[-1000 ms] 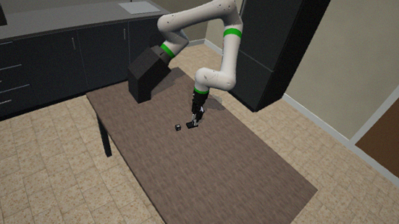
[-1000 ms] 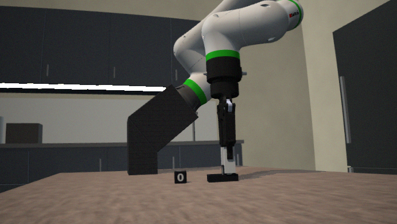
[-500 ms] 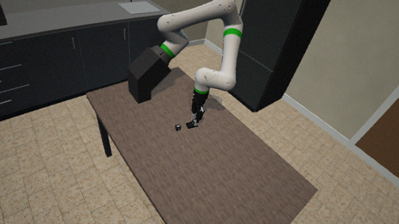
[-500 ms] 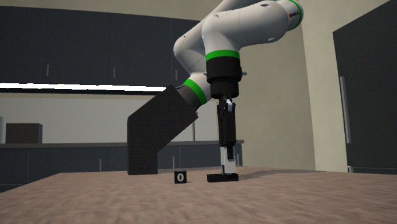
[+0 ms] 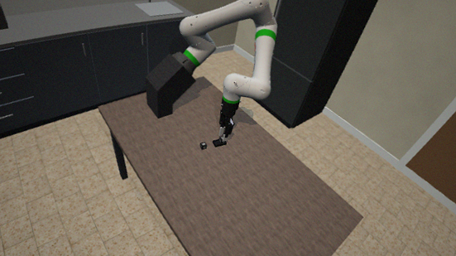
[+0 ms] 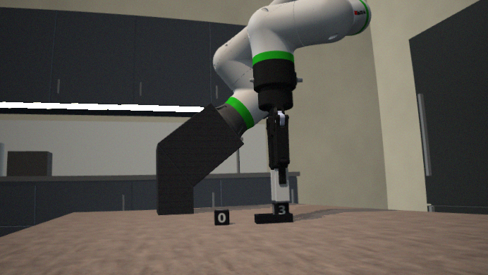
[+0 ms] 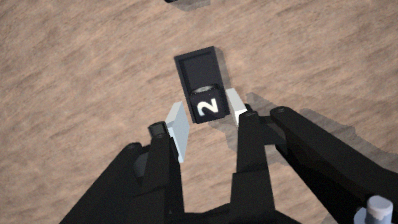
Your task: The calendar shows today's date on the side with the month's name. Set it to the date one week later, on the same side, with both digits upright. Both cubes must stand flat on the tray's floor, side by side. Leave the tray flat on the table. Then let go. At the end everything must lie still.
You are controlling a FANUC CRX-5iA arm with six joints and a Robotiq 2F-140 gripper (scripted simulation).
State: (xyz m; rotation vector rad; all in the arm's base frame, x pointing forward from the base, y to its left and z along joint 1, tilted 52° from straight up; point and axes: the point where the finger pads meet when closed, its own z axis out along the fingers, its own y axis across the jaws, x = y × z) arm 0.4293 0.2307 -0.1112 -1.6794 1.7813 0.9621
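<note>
The black tray [image 5: 219, 143] [image 6: 264, 218] [image 7: 200, 67] lies flat on the table. One black cube [image 6: 281, 209] [image 7: 206, 106] stands in one end of it, with a 3 upright toward the exterior camera and a 2 on top. The tray's other end is empty. The other black cube [image 5: 203, 145] [image 6: 221, 217] stands on the table beside the tray, with an upright 0 toward the exterior camera. My gripper [image 5: 222, 139] [image 6: 281, 201] [image 7: 207, 108] is partly open and holds nothing. It points down, its fingertips near the top of the tray's cube, with gaps on both sides in the wrist view.
The wooden table [image 5: 262, 204] carries the arm's dark base [image 5: 168, 87] [image 6: 176, 190] behind the tray. The loose cube is off the tray's empty end, left of the tray in the top and exterior views. Kitchen counters stand beyond the table.
</note>
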